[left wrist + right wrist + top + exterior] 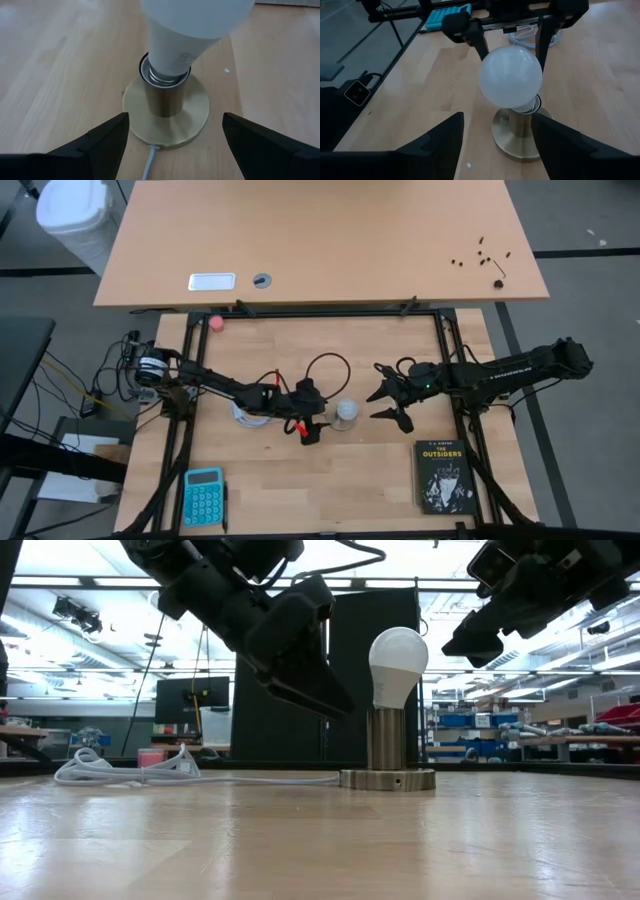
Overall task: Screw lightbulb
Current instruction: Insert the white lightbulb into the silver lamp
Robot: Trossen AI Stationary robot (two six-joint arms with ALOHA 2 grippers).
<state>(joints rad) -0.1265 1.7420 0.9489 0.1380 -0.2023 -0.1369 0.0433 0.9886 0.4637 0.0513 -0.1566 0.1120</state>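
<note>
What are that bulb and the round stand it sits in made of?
The lightbulb looks like frosted white plastic or glass: matte, even, no glare. Its socket base looks like brushed brass-toned metal, with a soft golden sheen. The table appears to be light wood, with visible grain.

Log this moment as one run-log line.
lightbulb: upright in socket | left gripper: open, beside it | right gripper: open, apart | holding: nothing

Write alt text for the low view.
A white lightbulb stands upright in a brass socket on the wooden table. The left gripper, jaws open, hangs beside it; the right gripper hovers opposite, touching nothing.
</note>
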